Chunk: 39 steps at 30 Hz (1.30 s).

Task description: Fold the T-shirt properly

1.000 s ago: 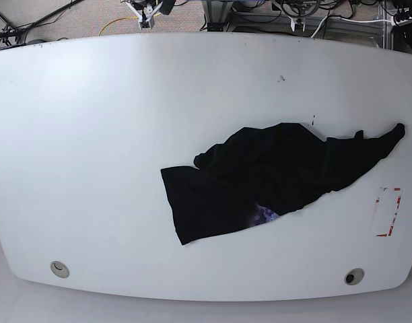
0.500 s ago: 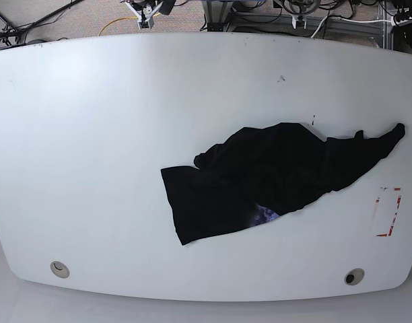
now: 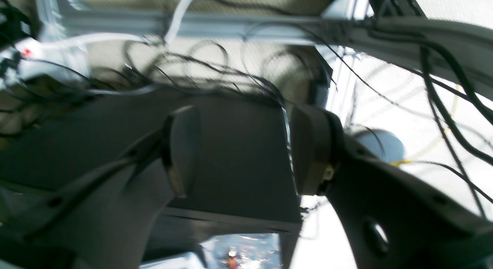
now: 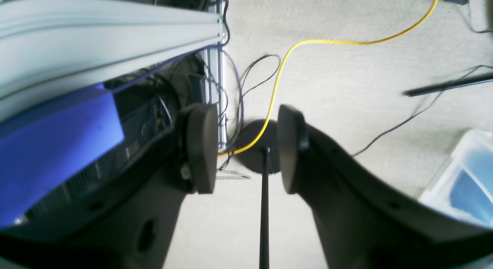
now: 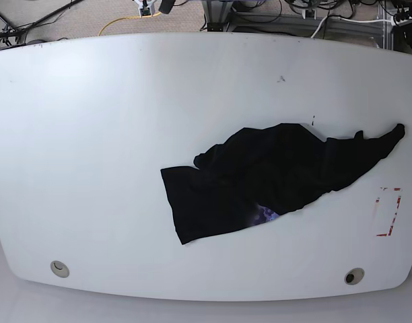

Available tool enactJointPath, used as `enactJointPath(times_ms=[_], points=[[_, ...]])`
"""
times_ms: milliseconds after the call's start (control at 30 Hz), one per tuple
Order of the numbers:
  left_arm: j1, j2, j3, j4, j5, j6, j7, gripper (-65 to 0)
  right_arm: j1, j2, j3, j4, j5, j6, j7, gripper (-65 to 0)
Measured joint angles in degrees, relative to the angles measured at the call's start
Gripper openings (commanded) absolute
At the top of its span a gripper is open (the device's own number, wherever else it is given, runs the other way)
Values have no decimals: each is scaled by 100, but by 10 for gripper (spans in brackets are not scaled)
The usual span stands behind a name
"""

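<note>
Right gripper (image 4: 242,149): we see its jaws apart, nothing between them, above floor and a yellow cable (image 4: 277,84).
T-shirt (image 5: 273,178): we find it crumpled on the tabletop (image 5: 91,134), right of centre.
Left gripper (image 3: 242,149): jaws wide, empty.

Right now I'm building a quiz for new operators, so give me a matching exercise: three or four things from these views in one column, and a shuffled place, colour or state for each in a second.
Column one:
1. crumpled black fabric T-shirt
2. small purple-blue printed patch
3. red-marked rectangle
4. thin yellow cable

Column two:
A. on the beige floor behind the right gripper
B. bunched up on the white table
C. on the table by its right edge in the base view
D. peeking out at the shirt's near edge

Pairs: 1-B, 2-D, 3-C, 4-A
</note>
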Motion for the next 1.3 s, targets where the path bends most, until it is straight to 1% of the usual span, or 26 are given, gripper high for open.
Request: enactJointPath(times_ms=[167,200,267,333,367,433,567,633,667,700,800,867,933,1033,1067,1133,1200,1300], points=[[640,17,4,984,0,2,90,-317,-470,-214,-4,863,2,264,-17,-411],[815,50,2,1228,4,4,28,-317,-612,-260,-4,1080,-7,278,-11,-411],[1045,81,4,1617,11,-2,120,-317,-815,-328,0,1388,-4,286,-44,-411],[1309,109,15,2063,-7,-24,7,-317,-1067,-389,0,1762,31,286,17,-411],[1427,111,24,2284,2,-22,92,-317,-1185,-417,-4,1937,20,289,-39,-411],[1685,98,26,2719,-4,-22,39,-317,-1438,-428,-57,2280,385,306,-42,-411],[2133,92,20,3477,-33,-2,81,-317,-1963,-341,-485,2933,1161,269,-39,-411],[2358,81,37,3840,-284,-2,63,-317,-2273,-295,-728,3281,1412,280,-22,-411],[2457,76,42,4024,-450,-35,39,-317,-2398,-282,-796,3453,1576,361,4,-411],[2568,50,50,4236,-645,-31,125,-317,-2542,-291,-852,3641,1683,289,-120,-411],[2907,-225,140,4798,-1056,-72,111,-317,-2903,-280,-863,4216,2024,313,-221,-411],[3121,-431,188,5141,-1307,4,85,-317,-3126,-258,-861,4642,2210,275,-225,-411],[3316,-619,197,5458,-1508,9,76,-317,-3298,-243,-874,5071,2385,267,-203,-411],[3565,-741,181,5858,-1788,-4,59,-317,-3593,-243,-1032,5652,2570,256,-177,-411],[3652,-787,184,5987,-1869,-4,79,-317,-3705,-245,-1095,5871,2542,284,-205,-411],[3773,-898,181,6238,-1974,-15,149,-317,-3862,-262,-1141,6258,2559,313,-380,-411],[3895,-1003,175,6492,-2026,-4,140,-317,-3932,-258,-1139,6579,2573,313,-435,-411],[4035,-1038,129,6819,-2035,22,122,-317,-3926,-251,-1134,6813,2581,273,-457,-411]])
